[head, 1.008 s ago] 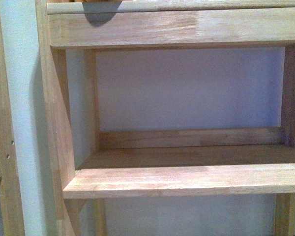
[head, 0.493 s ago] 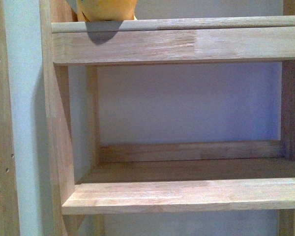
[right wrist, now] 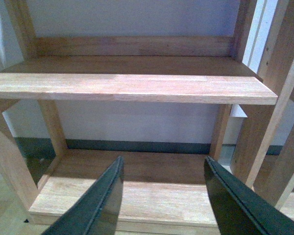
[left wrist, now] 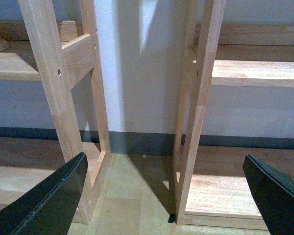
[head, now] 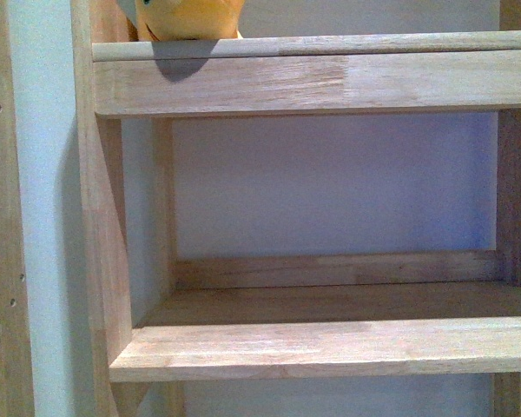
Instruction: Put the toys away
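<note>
Compared with half a second earlier, the front view has barely shifted: the shelf boards sit slightly lower in frame and a little more of the toy shows; a second ago only its shadow showed at the top edge. Nearest in the left wrist view, the left gripper (left wrist: 166, 196) shows two black fingers (left wrist: 49, 200) spread wide at 7 and 5 o'clock, holding nothing, aimed at the pale wood floor (left wrist: 132, 196) between two light wooden shelf units, the nearer upright post (left wrist: 196, 112) ahead. In the right wrist view, the right gripper (right wrist: 161, 196) likewise has its black fingers (right wrist: 100, 205) parted and empty, pointing over the bottom wooden shelf board (right wrist: 137, 191) with the middle board (right wrist: 132, 88) beyond. Farther off in the front view, the lower natural-wood shelf board (head: 330, 347) lies at 6 o'clock, the upper board (head: 313, 82) at 12, and the small orange-yellow fuzzy plush toy (head: 189, 17) rests on that upper board at 11 o'clock, against the left upright (head: 100, 217), before the pale wall (head: 330, 182).
</note>
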